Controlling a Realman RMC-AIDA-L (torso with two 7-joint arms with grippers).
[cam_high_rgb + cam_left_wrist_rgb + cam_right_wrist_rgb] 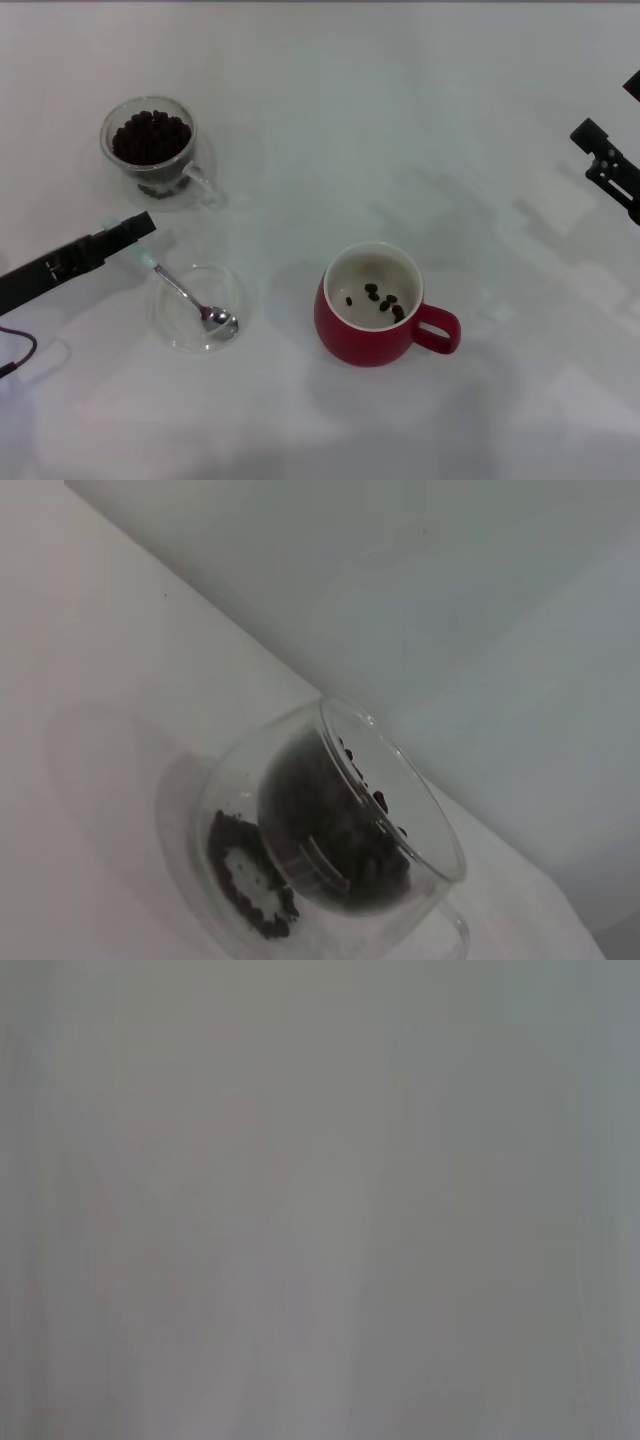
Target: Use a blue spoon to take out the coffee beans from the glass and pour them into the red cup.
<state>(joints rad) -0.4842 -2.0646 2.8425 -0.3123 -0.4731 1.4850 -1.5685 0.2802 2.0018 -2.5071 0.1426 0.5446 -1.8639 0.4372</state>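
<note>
The glass stands at the far left, full of coffee beans. It also shows in the left wrist view, with the beans dark inside. The blue spoon lies slanted, its metal bowl resting in a clear saucer. Its pale blue handle crosses the tip of my left gripper, which is opening. The red cup stands in the middle front, handle to the right, with several beans inside. My right gripper is parked at the right edge.
The white table carries only these things. The saucer sits just in front of the glass, left of the red cup. A dark cable hangs by the left arm at the left edge. The right wrist view shows only a blank pale surface.
</note>
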